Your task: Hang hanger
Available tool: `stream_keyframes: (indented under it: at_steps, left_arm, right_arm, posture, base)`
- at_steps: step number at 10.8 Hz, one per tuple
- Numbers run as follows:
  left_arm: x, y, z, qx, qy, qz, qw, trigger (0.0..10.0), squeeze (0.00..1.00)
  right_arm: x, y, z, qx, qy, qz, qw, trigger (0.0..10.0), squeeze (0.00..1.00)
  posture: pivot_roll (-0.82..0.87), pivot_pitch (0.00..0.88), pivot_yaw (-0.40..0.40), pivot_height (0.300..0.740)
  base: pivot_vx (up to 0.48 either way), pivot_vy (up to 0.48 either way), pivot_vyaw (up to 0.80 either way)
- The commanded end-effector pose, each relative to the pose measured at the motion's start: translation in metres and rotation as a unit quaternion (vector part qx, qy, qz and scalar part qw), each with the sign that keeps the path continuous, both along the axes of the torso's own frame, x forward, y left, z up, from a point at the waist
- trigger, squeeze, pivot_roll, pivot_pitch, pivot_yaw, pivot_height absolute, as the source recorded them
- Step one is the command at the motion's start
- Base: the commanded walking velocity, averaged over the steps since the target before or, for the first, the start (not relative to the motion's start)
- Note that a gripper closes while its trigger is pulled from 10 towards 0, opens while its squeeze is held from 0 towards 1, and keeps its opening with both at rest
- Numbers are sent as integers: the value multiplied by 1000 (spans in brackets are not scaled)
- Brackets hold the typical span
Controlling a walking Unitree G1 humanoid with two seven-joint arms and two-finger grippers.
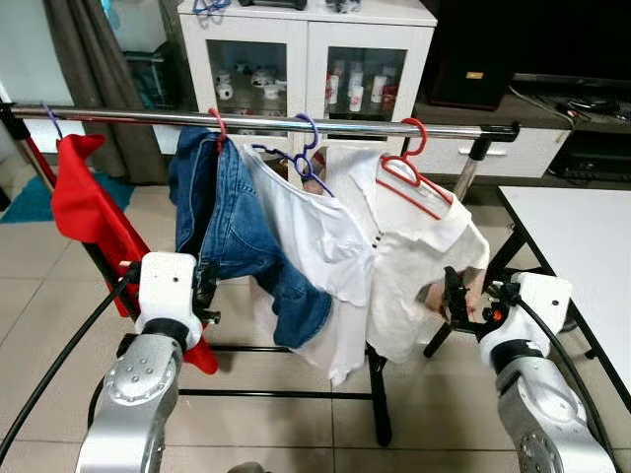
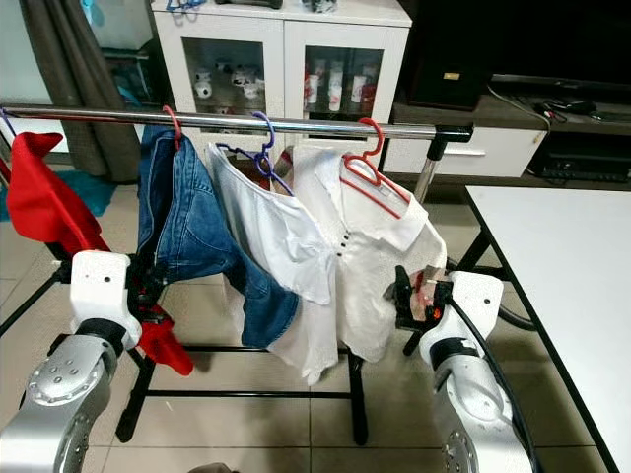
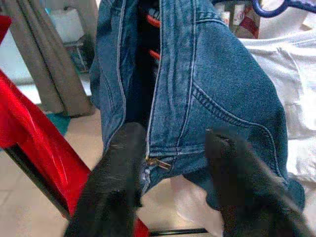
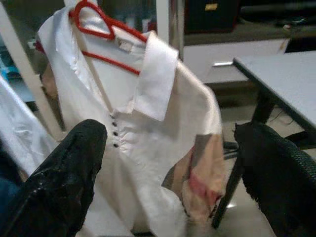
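— Chrome rail [image 1: 296, 122] first: what hangs on it in the left eye view?

— It runs across the upper half of the frame. From left: a red garment [image 1: 89, 212], partly behind the left arm; a blue denim jacket on a hook whose hanger body is buried in denim; a white tee [image 1: 325, 256] on a purple hanger [image 1: 308, 158]; and a cream shirt [image 1: 414, 266] on the red hanger [image 1: 414, 177], right of centre, hooked over the rail. A white table [image 1: 582, 246] is cut off by the right edge.

— And the grippers?

— The left gripper [image 1: 207, 291] sits lower left against the jacket's edge, fingers mostly hidden by its white housing. The right gripper [image 1: 458, 296] is lower right at the cream shirt's sleeve cuff.

— Does the right eye view add anything?

— Same scene; the right gripper [image 2: 409, 296] shows dark against the shirt, with a reddish patch beside it that is hard to make out.

— Left wrist view?

— Two black fingers [image 3: 118, 182] stand spread apart at the bottom, with the jacket [image 3: 207, 89] beyond them, seemingly ungripped.

— Right wrist view?

— Blurred fingers [image 4: 64, 182] wide apart in the lower corners, the cream shirt [image 4: 148, 163] between them and the red hanger [image 4: 98, 24] at upper left, its hook cut off by the frame's top.
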State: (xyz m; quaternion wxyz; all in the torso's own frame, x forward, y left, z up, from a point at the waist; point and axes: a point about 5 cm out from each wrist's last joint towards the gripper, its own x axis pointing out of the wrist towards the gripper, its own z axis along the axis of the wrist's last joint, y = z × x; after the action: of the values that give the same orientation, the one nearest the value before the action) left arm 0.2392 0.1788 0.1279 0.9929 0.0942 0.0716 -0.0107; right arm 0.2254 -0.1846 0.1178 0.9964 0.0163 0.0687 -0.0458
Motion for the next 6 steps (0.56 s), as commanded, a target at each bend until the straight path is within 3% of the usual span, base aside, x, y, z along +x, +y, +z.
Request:
stream_keyframes:
  at_steps: [1, 3, 4, 5, 6]
  left_arm:
    - [3, -5, 6, -4, -16, -15, 1000, 10000, 1000]
    - [4, -15, 19, -38, -27, -60, 997, 10000, 1000]
    - [4, -18, 23, -30, -35, -76, 996, 10000, 1000]
    - [5, -24, 26, -32, -39, -86, 995, 10000, 0]
    - [12, -22, 27, -26, -42, -80, 996, 10000, 0]
  right_arm:
    - [3, 3, 10, -29, -14, 4, 999, 10000, 1000]
    - [14, 14, 25, 56, -44, 64, 995, 10000, 1000]
    - [14, 19, 22, 71, -43, 83, 993, 10000, 1000]
    - [14, 24, 26, 98, -51, 104, 988, 10000, 1000]
    - [19, 31, 34, 95, -63, 117, 987, 10000, 1000]
  posture:
    - [102, 0, 30, 740]
    - [123, 0, 26, 740]
    - [131, 0, 32, 740]
    - [122, 0, 36, 740]
    - [93, 19, 50, 740]
  base:
    - [0, 0, 0]
    - [0, 0, 0]
    - [0, 0, 0]
    - [0, 0, 0]
    - [0, 0, 0]
